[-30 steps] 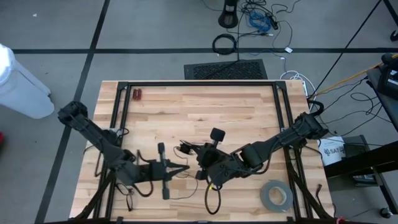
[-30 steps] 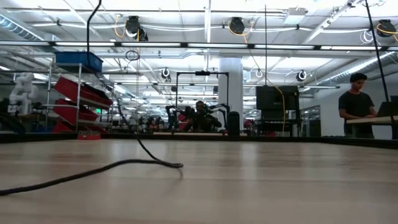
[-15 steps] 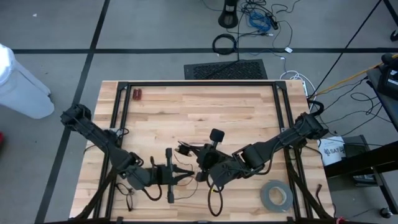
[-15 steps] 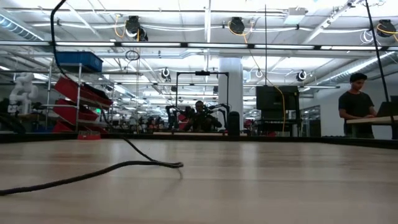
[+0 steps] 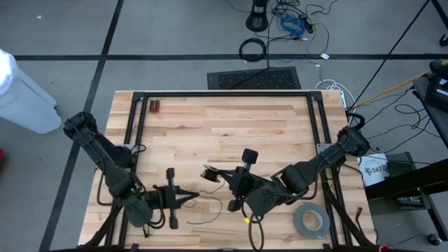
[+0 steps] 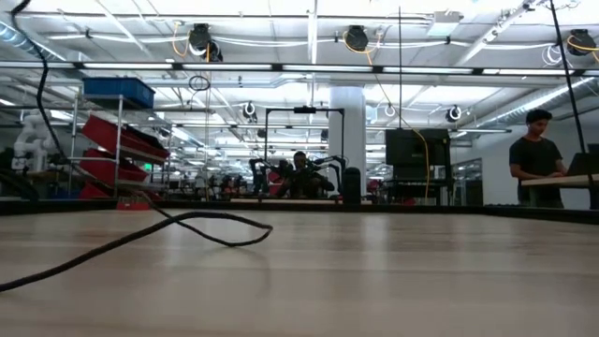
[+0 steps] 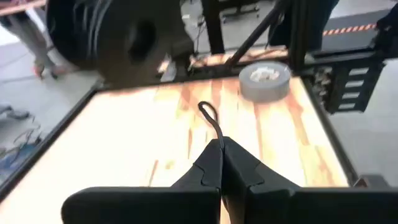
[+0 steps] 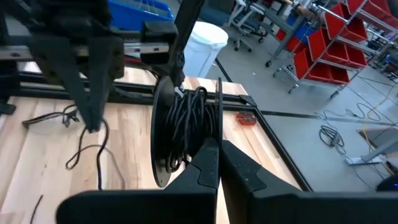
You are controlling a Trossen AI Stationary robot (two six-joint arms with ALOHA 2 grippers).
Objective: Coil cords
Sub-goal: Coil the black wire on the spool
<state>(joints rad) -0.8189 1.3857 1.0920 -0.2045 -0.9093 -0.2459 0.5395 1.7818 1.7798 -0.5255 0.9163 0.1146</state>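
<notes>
The left end effector (image 5: 187, 199) is sitting high over the near-left part of the tabletop (image 5: 210, 126), and its fingers (image 7: 214, 165) are pressed together on the thin black cord (image 7: 212, 121), which is leaving the tips and ending in a small loop on the wood. The right end effector (image 5: 222, 175) is near the middle of the tabletop, also closed, and it is gripping a black spool (image 8: 166, 134) by its edge; a thick bundle of the same cord is wound on this spool. In the high view a loose strand is lying on the wood between the two end effectors. In the low view the cord (image 6: 140, 239) is trailing across the tabletop and rising at the left. A grey tape roll (image 5: 310, 220) is lying near the right front corner, apart from both arms.
</notes>
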